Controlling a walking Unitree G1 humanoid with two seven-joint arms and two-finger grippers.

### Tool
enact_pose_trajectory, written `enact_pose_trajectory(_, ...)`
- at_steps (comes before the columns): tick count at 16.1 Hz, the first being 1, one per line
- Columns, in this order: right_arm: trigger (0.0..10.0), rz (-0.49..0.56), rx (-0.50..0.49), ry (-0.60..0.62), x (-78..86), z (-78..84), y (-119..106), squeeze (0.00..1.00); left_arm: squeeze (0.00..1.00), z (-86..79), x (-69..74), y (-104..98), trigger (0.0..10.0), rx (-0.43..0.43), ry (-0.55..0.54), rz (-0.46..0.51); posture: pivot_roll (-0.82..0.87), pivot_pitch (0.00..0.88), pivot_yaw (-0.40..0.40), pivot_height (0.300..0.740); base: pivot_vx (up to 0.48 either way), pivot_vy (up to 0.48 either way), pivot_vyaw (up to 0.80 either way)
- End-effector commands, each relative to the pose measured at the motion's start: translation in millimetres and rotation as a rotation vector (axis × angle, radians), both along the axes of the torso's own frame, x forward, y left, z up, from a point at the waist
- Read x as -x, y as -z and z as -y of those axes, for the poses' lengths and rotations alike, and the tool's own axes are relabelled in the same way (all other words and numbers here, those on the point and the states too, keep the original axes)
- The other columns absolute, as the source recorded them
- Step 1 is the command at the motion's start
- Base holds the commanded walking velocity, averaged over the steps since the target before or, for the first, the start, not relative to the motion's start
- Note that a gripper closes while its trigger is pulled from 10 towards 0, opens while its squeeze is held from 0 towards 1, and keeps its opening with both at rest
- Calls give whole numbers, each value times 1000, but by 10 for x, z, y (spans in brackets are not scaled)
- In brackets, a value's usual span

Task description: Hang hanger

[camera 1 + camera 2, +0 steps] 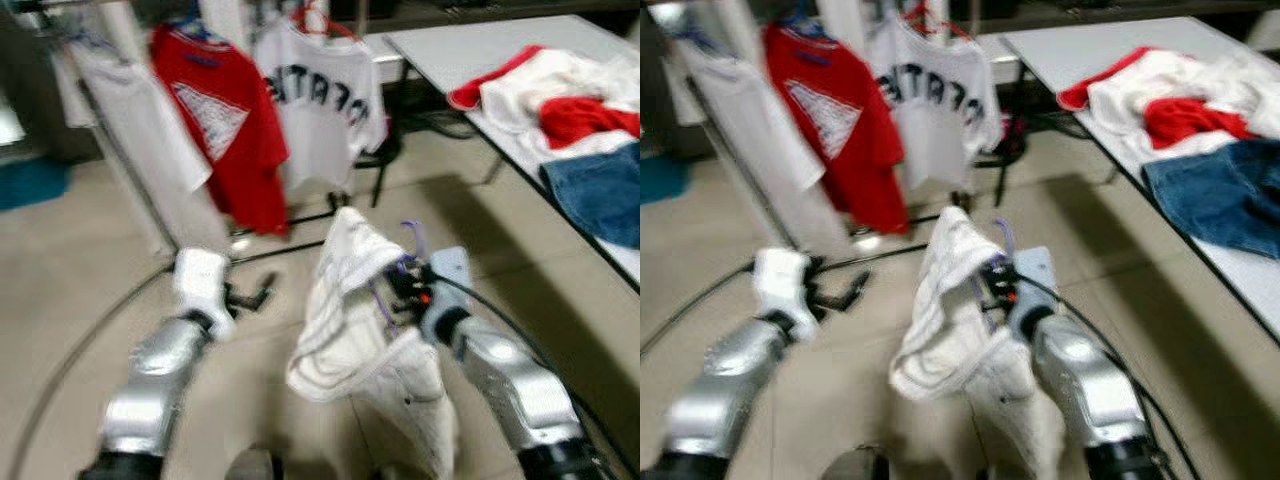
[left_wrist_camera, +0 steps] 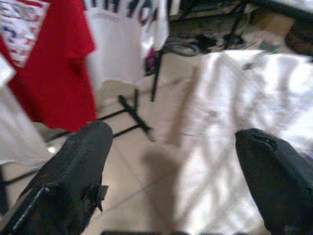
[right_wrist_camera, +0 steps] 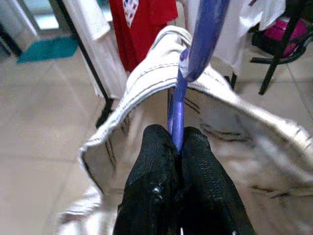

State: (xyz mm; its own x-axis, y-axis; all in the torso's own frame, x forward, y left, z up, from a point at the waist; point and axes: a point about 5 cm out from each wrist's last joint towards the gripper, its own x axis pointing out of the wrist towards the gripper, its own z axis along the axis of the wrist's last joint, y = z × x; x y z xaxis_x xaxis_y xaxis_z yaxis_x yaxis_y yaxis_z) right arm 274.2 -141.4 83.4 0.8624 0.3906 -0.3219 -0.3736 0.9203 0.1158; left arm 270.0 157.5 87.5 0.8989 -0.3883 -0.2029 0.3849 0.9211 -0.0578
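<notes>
Purple plastic pinched between black fingers: my right gripper (image 3: 178, 142) is clamped tight on the neck of the hanger (image 3: 195, 54), just below where the hook curves up. A white garment (image 1: 345, 300) is draped on that hanger, bunched and sagging off one side, hanging low in front of me between the two arms. Head views are blurred, so I judge I am mid-walk.

Left gripper (image 1: 250, 297) is out in front, fingers (image 2: 73, 166) spread wide, holding nothing. Its wrist camera looks past the white cloth toward the rack.

Ahead: clothes rack (image 1: 130, 170) with a pale shirt (image 1: 150, 120), a red shirt (image 1: 225, 125) and a white printed shirt (image 1: 320, 100) already hung. The rail itself is mostly cut off at the top of the head views. To my right, a table (image 1: 470, 45) with a heap of laundry (image 1: 570, 110), red, white and denim.

Step in hand, as I read it: carry the loaded hanger to the rail.

Notes for doing it well:
- Close in and stop before reaching; wait for the blur to settle.
- Lift high so the hook clears the rail from above, then lower onto it.
- Aim for a gap between hung shirts, not onto one.
- Keep the hook turned toward the rail; the grip near the neck leaves little room to twist.
- Free left gripper could steady the sagging cloth if it slides.
- Release only once the hook bears the weight.
</notes>
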Motion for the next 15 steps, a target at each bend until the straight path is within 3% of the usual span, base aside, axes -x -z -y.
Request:
enact_pose_trajectory(1,10000,71,-26,-3,-49,-26,-150,0,157,-54,-16,-39,10000,-21,-5,13,-114,82,22,740,0,-409,800)
enact_pose_trajectory(5,10000,76,-25,10,-50,-6,-159,0,157,-30,-30,-45,10000,-18,-1,20,-115,79,32,740,0,-409,800)
enact_pose_trajectory(8,10000,92,-16,121,-66,61,-159,0,47,-21,-49,-108,10000,11,-18,56,-115,79,32,740,0,-124,0)
enact_pose_trajectory(11,10000,89,35,201,-75,107,-132,0,63,-75,-100,-141,10000,4,-42,67,-108,72,49,740,0,0,0)
enact_pose_trajectory(15,10000,89,-67,224,-59,111,-175,0,75,-68,-126,-208,10000,46,-30,98,-111,69,55,740,156,0,0)
